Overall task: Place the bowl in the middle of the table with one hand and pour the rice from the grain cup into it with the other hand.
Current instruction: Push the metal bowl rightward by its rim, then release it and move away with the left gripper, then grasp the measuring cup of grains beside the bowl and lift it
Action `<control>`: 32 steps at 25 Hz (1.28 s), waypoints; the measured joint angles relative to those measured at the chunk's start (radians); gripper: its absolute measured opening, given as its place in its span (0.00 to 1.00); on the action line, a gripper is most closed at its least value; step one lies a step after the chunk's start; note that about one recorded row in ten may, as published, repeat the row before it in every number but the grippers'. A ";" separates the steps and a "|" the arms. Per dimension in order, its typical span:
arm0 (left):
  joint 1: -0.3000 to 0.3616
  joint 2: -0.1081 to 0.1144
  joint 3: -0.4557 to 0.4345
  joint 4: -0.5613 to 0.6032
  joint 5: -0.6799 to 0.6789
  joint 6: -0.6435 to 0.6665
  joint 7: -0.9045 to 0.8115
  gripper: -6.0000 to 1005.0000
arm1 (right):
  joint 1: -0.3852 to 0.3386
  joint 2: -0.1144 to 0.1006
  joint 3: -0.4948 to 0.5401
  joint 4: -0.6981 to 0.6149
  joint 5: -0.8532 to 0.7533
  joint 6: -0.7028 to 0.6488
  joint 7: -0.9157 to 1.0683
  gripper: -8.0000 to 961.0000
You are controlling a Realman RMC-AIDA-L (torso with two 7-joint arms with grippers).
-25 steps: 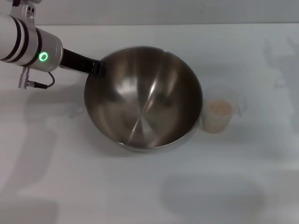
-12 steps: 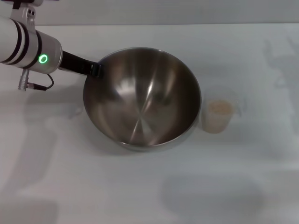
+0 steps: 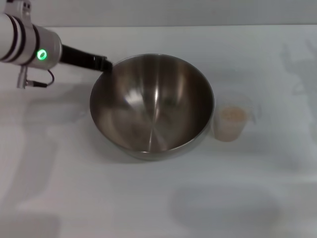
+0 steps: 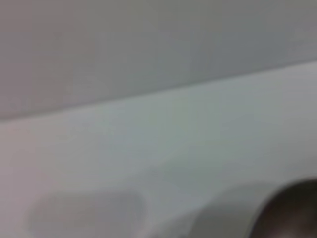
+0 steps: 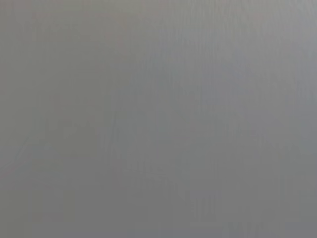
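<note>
Head view: white table [image 3: 148, 198], bowl [image 3: 151, 106] beside grain cup [image 3: 230, 123].

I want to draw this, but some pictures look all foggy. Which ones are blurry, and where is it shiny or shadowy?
Head view: sharp; the big round steel bowl shows bright streaks of glare inside, and soft grey shadows lie on the plain white table. Left wrist view: out of focus, only pale table and a dark blurred edge. Right wrist view: flat grey, nothing recognisable.
</note>
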State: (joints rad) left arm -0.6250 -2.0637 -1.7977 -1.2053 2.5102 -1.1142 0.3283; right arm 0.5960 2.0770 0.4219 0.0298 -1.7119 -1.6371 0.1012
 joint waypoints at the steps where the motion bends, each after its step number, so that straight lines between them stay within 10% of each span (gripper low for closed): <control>1: 0.015 0.000 -0.003 -0.043 0.000 0.008 0.000 0.20 | 0.000 0.000 0.000 0.000 0.000 0.000 0.000 0.67; 7: 0.131 -0.004 -0.006 -0.246 -0.003 0.191 0.010 0.29 | -0.001 0.000 0.000 -0.001 0.000 0.000 0.000 0.67; 12: 0.325 -0.003 0.101 -0.255 -0.006 0.767 0.111 0.30 | 0.002 0.000 0.000 0.002 0.000 0.000 0.000 0.67; 18: 0.438 0.000 0.399 0.108 0.057 1.838 0.006 0.29 | 0.006 0.000 0.000 0.004 0.000 0.005 0.000 0.67; 23: 0.391 0.007 0.432 0.439 0.242 2.342 -0.393 0.30 | -0.008 0.002 -0.006 0.022 0.000 0.007 0.001 0.67; 32: 0.387 0.034 0.375 0.531 0.379 2.368 -0.717 0.48 | -0.161 0.006 -0.002 0.206 -0.001 -0.007 -0.073 0.67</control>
State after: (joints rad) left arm -0.2379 -2.0300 -1.4229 -0.6741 2.8892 1.2536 -0.3883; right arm 0.4348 2.0833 0.4201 0.2355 -1.7125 -1.6443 0.0285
